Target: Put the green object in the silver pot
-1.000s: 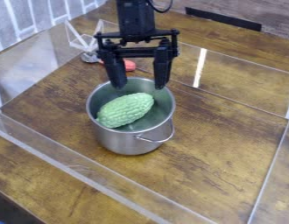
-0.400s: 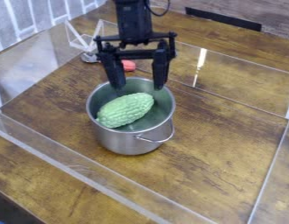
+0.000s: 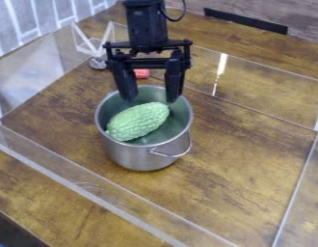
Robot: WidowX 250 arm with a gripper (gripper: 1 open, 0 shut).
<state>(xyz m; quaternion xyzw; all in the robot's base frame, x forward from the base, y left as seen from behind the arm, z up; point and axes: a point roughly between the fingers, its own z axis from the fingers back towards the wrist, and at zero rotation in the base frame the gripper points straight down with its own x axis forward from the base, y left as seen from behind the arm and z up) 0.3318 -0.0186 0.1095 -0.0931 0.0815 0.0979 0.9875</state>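
The green object (image 3: 137,121), a bumpy light-green oval, lies inside the silver pot (image 3: 146,151), leaning against its left wall. The pot stands on the wooden table with its wire handle toward the front right. My gripper (image 3: 150,94) hangs just above the pot's far rim, open, its two black fingers wide apart with nothing between them. It does not touch the green object.
A clear plastic barrier (image 3: 71,183) runs along the table's front and left sides. A small red item (image 3: 140,71) lies behind the gripper. A white wire stand (image 3: 87,43) sits at the back left. A glossy streak (image 3: 220,75) marks the table to the right.
The gripper has moved slightly lower, down toward the pot, still open. The green object and the pot have not moved.
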